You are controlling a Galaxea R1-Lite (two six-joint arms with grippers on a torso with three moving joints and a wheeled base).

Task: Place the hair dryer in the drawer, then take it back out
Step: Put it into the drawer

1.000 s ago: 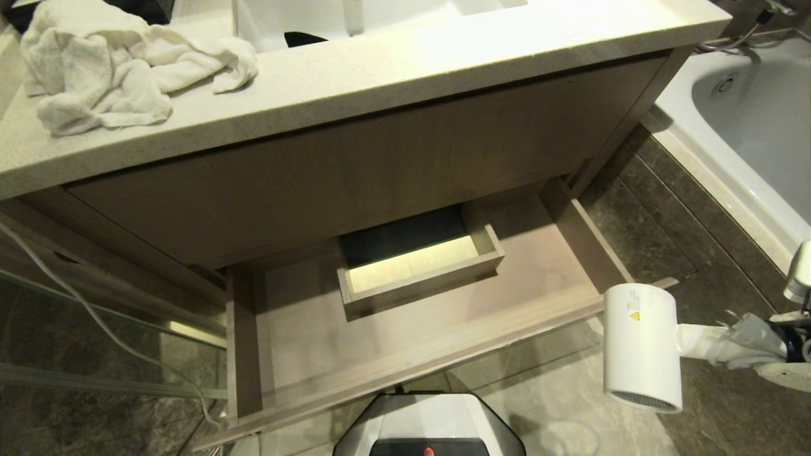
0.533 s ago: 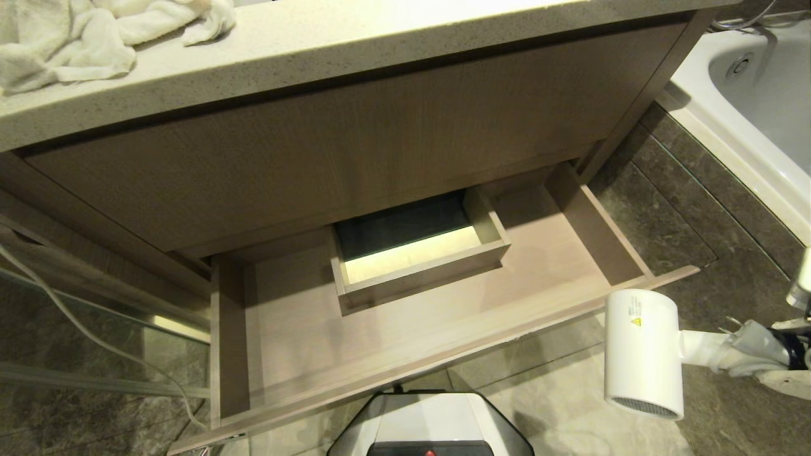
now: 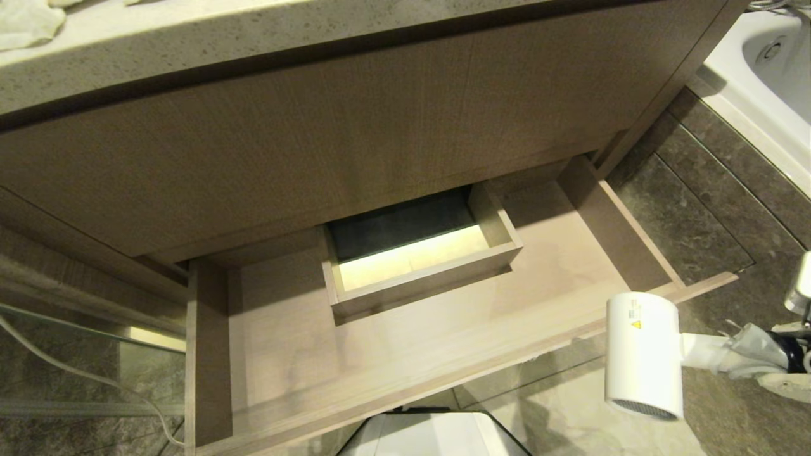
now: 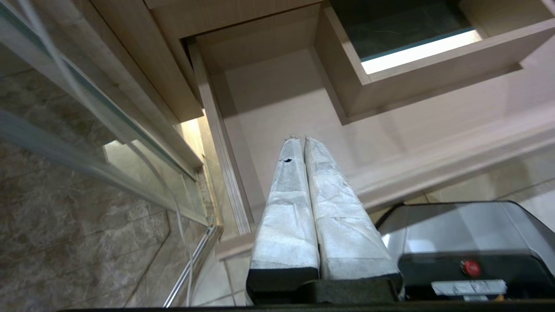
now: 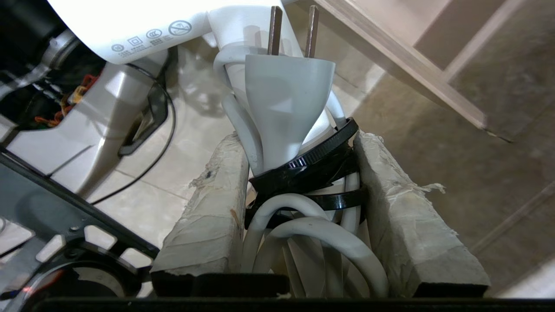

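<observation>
Drawer (image 3: 405, 354): matt wood-grain laminate. Hair dryer (image 3: 641, 354): smooth glossy white plastic. Bench (image 3: 190, 31): speckled stone. Floor (image 3: 697, 215): mottled dark tile.

Towel (image 3: 25, 22) cropped; bathtub (image 3: 760, 69) cut off.

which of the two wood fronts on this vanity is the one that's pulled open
The lower one: the drawer stands pulled out, its floor and boxed cut-out showing. The taller panel above it, under the countertop, is shut flush.
</observation>
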